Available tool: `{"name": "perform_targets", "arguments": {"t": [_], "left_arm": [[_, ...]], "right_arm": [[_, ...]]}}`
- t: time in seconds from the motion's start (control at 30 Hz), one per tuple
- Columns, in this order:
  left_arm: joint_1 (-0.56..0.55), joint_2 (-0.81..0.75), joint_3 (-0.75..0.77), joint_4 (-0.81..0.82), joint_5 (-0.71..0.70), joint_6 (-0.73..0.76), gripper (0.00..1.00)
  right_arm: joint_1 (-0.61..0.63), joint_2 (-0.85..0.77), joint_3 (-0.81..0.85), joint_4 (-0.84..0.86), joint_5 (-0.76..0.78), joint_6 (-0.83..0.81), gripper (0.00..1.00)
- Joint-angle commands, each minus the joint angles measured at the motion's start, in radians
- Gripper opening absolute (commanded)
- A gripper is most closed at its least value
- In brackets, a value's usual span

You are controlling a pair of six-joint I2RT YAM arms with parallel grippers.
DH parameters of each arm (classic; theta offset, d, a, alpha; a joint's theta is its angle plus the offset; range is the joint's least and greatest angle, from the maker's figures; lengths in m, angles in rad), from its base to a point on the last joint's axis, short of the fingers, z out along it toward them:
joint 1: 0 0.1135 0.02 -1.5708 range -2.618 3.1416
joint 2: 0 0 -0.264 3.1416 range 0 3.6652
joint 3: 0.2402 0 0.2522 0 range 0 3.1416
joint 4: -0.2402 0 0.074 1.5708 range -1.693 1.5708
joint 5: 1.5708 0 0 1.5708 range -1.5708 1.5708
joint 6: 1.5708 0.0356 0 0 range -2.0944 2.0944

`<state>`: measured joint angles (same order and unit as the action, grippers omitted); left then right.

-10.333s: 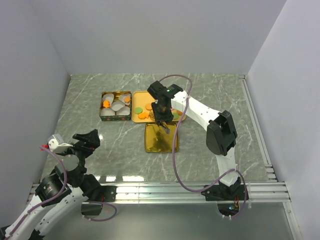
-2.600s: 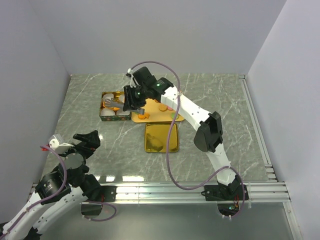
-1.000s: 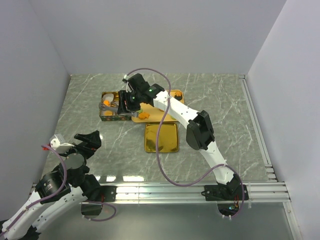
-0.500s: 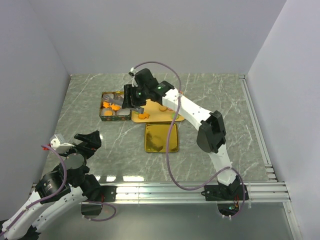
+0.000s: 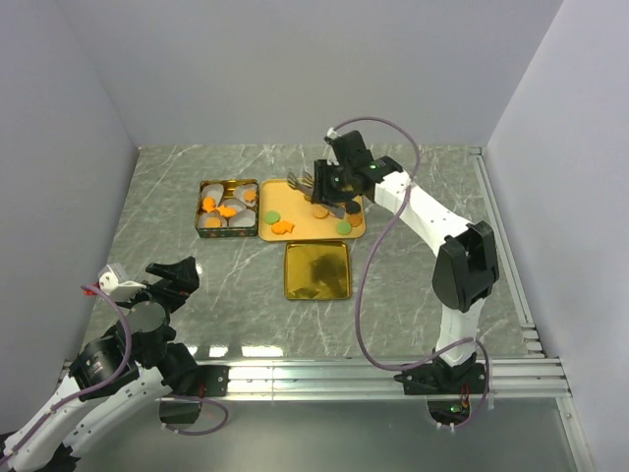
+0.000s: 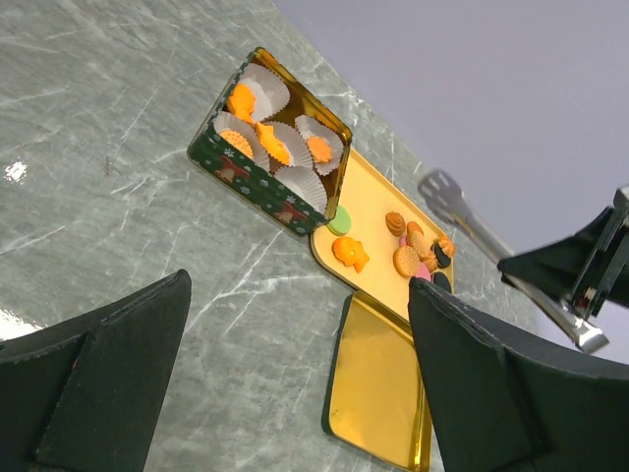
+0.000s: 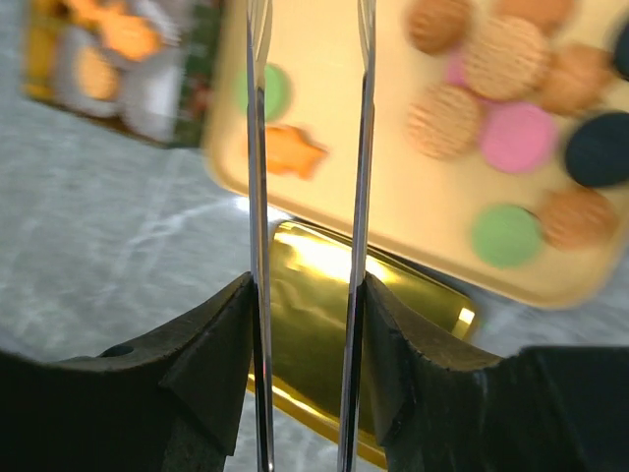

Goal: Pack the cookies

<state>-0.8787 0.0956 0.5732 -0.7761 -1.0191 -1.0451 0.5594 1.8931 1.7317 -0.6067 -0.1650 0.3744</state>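
the right jaws pinch a pair of metal tongs (image 7: 257, 197) above the yellow tray (image 5: 295, 203), and the two blades stand apart with nothing between them. most of the cookies (image 5: 320, 210) lie loose on that tray, tan, pink, green and dark. a few orange ones sit in white paper cups (image 6: 300, 180) inside the green tin (image 6: 257, 182) just left of it. a gold lid (image 5: 316, 270) lies on the counter (image 5: 432, 167), nearer the arms. the left jaws are spread wide and hold nothing, well apart by the near left edge.

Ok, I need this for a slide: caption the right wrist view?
The right end effector holds tongs, arms apart, above the yellow tray of loose cookies.
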Motion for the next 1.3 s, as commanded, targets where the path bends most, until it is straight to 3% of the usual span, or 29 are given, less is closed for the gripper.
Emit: {"name": "perform_targets", "arguments": {"t": [0.0, 0.47, 1.27], "left_arm": [[-0.006, 0.001, 0.027, 0.003, -0.019, -0.009, 0.98], [-0.005, -0.013, 0.028, -0.002, -0.022, -0.016, 0.98], [-0.006, -0.023, 0.028, -0.008, -0.022, -0.023, 0.98]], "right_arm": [[-0.006, -0.092, -0.043, -0.028, 0.106, -0.092, 0.52], [-0.001, -0.206, -0.219, -0.062, 0.191, -0.103, 0.52], [0.046, -0.118, -0.19, -0.123, 0.216, -0.106, 0.57]]}}
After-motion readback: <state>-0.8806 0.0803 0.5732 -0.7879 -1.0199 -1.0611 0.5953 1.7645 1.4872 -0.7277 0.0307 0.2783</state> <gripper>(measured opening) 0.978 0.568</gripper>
